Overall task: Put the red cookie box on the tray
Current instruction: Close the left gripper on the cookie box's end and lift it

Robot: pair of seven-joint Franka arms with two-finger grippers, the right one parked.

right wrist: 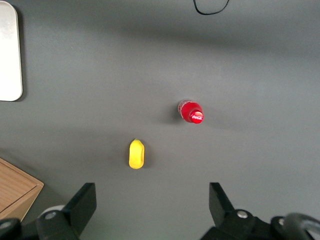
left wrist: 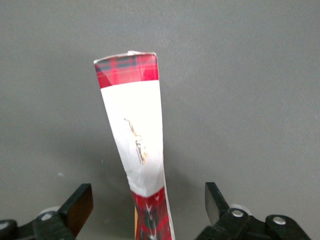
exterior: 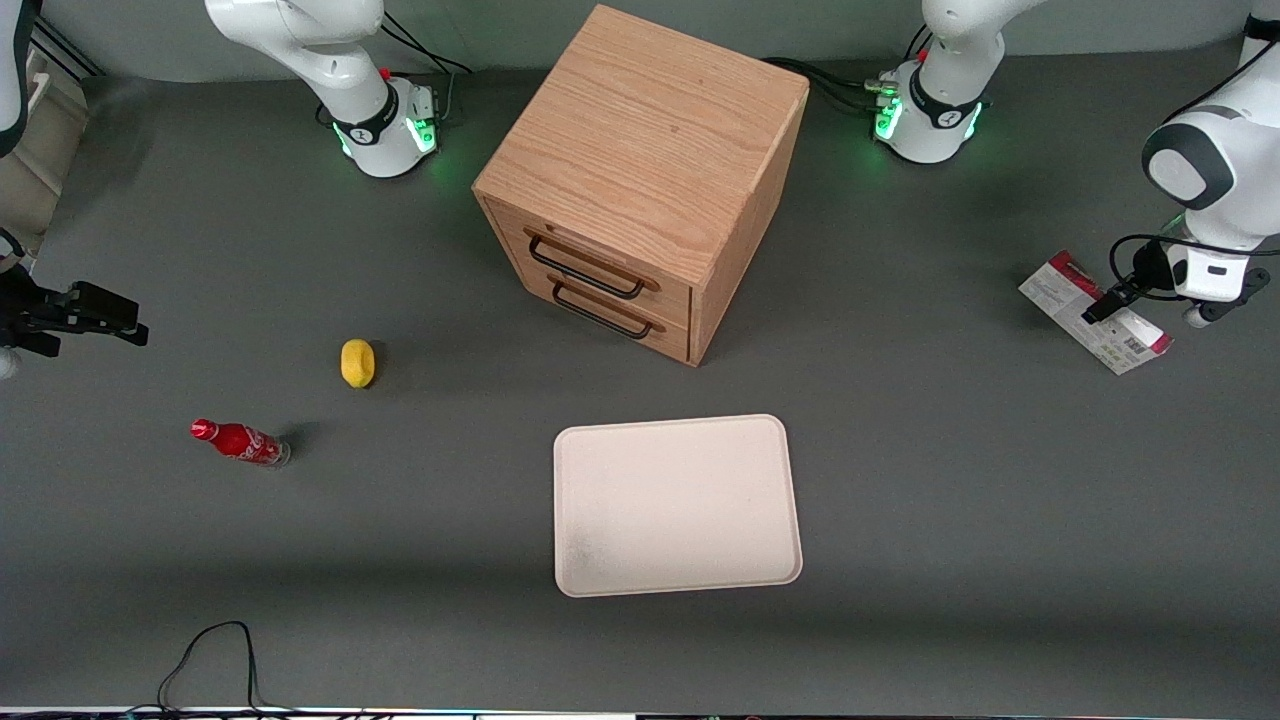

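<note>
We see the left arm's jaws spread wide, one finger on either side of the thin red-tartan cookie box standing on its long narrow edge on the dark grey worktop toward the working arm's end; its print is unreadable. One cream-white rectangular tray lies well apart, nearer the front camera.
</note>
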